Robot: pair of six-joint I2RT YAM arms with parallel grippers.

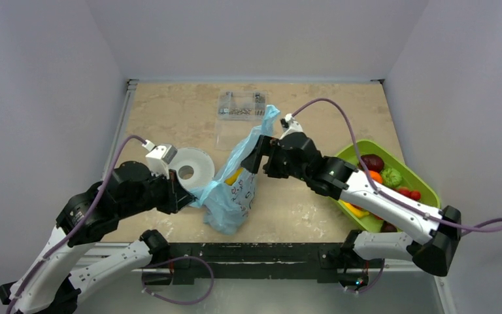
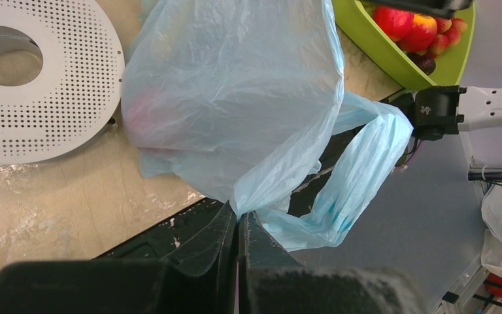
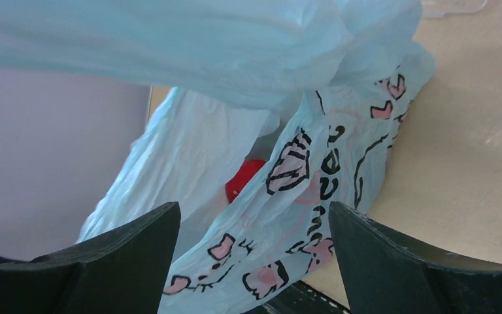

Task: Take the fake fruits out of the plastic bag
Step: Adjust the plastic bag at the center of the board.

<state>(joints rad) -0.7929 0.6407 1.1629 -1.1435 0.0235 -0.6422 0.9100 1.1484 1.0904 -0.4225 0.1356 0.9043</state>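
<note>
On the beige marbled table (image 1: 170, 118), the thin light-blue plastic bag with pink-and-black print (image 1: 235, 196) sat at frame centre. Its long axis slanted from lower left to upper right, where a handle end rose. The lime-green oblong tray (image 1: 427, 188) at right held several glossy fake fruits (image 1: 392, 176), so the task looked partly done. A yellow fruit (image 1: 234, 175) and a red fruit (image 3: 243, 176) showed inside the bag. The right pincer (image 3: 251, 212) stood spread around the bag, and the left pincer (image 2: 238, 226), pressed together, pinched its edge.

Plastic bag (image 1: 237, 199) upright; yellow fruit (image 1: 234, 176), perhaps banana, inside.
</note>
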